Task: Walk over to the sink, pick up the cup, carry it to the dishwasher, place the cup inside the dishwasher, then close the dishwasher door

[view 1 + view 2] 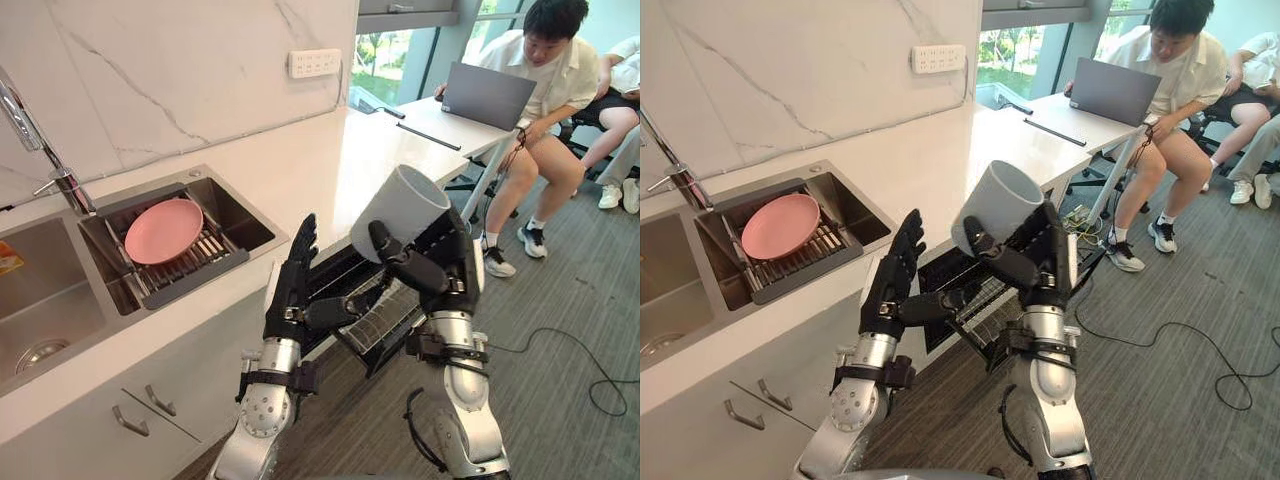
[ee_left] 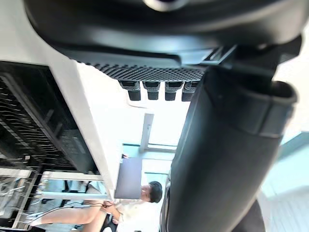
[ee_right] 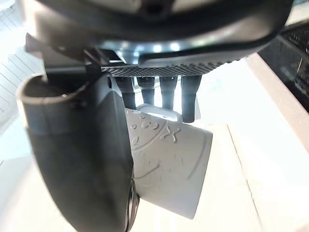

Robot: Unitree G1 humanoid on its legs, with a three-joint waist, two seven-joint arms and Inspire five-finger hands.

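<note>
The white cup (image 1: 405,205) is in the middle of the frame, held in the air by the right hand (image 1: 445,262) above the pulled-out dishwasher rack (image 1: 378,325). The cup is tilted, with its open mouth turned to the upper right. The thumb (image 1: 398,258) lies across the near wall of the cup and the fingers (image 3: 168,92) curl over its far side. In the right wrist view they seem to hook around the handle, though it is mostly covered there.

The left hand (image 1: 293,285) stands just left of the cup, at lower centre. Its fingers are straight and point up, the thumb is out to the side, and it holds nothing.

At the left of the frame the sink (image 1: 238,228) holds a pink plate (image 1: 163,230) on a drain rack (image 1: 190,262). A person (image 1: 545,70) sits at the upper right with a laptop (image 1: 487,96).
</note>
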